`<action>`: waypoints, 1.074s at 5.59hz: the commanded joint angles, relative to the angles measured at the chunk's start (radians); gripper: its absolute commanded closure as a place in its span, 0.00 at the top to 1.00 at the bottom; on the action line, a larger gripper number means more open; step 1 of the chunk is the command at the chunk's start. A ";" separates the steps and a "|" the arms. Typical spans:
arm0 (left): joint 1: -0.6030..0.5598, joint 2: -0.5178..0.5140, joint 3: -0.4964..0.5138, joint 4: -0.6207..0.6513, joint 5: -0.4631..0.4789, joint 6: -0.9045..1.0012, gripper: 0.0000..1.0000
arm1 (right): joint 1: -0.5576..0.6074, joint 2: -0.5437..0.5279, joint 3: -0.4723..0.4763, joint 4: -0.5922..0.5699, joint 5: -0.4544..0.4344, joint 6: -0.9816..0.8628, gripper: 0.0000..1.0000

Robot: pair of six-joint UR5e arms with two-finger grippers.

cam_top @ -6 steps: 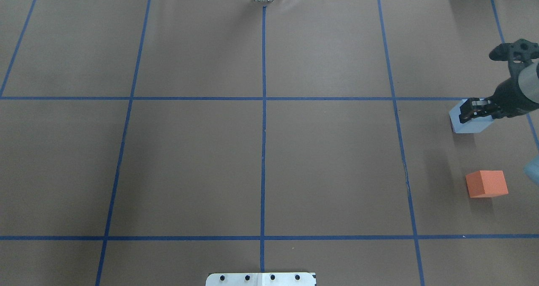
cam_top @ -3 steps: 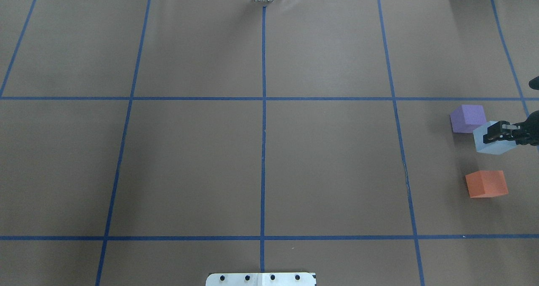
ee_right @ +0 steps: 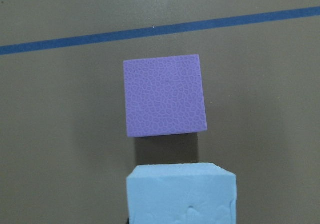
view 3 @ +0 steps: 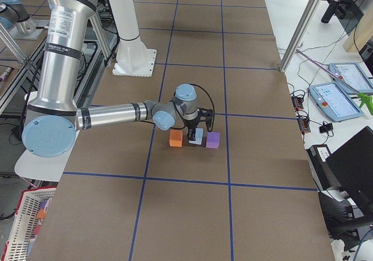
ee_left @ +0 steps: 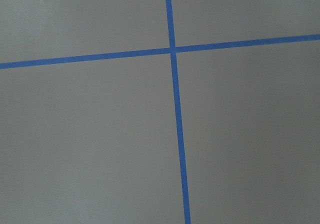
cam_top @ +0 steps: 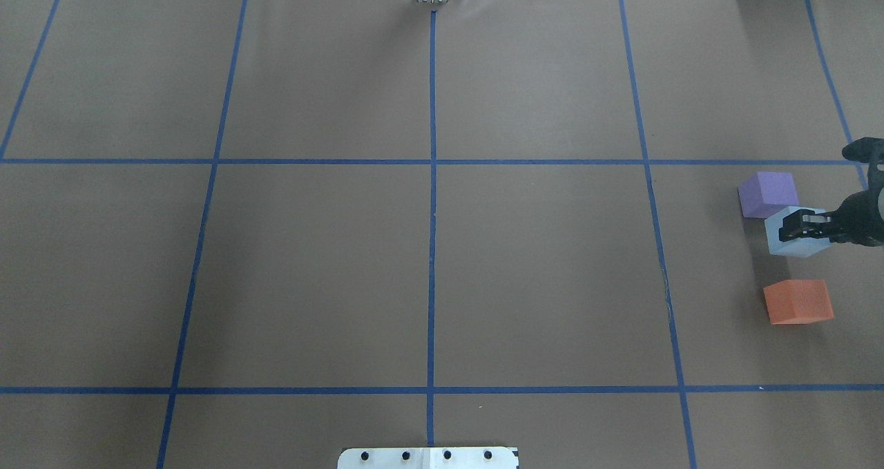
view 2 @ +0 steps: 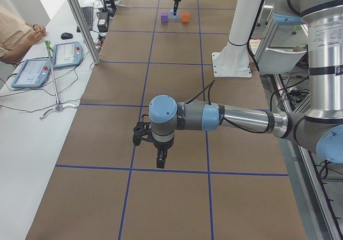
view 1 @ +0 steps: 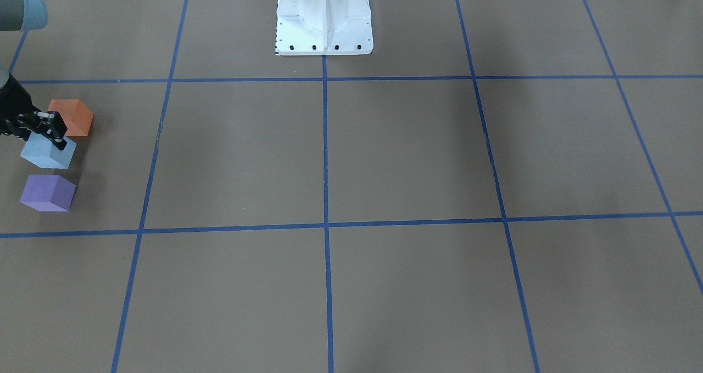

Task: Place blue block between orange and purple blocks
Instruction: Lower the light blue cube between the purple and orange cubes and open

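Right gripper point(cam_top: 791, 226) clamps blue block point(cam_top: 794, 248). Purple block point(cam_top: 768, 194) sits close on one side of the fingers, orange block point(cam_top: 798, 302) farther on the other. Best centre the gap before releasing.

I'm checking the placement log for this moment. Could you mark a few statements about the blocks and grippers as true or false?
1. The blue block is between the purple block and the orange block. True.
2. The right gripper is closed on the blue block. True.
3. The orange block is stacked on the purple block. False: they are apart, with the blue block between them.
4. The left wrist view shows a block. False: it shows only the table and crossing blue tape lines.
5. The blocks lie on the robot's left side. False: they are near the table's edge on its right side.
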 commanded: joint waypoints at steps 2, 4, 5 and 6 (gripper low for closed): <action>0.000 0.000 0.001 0.000 0.000 0.000 1.00 | -0.029 0.027 -0.037 0.002 -0.020 -0.031 0.94; 0.000 0.000 0.001 0.000 0.000 0.000 1.00 | 0.059 0.028 -0.020 -0.013 0.041 -0.175 1.00; 0.000 0.000 0.001 -0.002 0.000 0.000 1.00 | 0.213 0.025 -0.020 -0.073 0.178 -0.357 1.00; 0.000 0.000 0.002 0.000 0.000 0.000 1.00 | 0.373 0.024 -0.018 -0.198 0.239 -0.610 1.00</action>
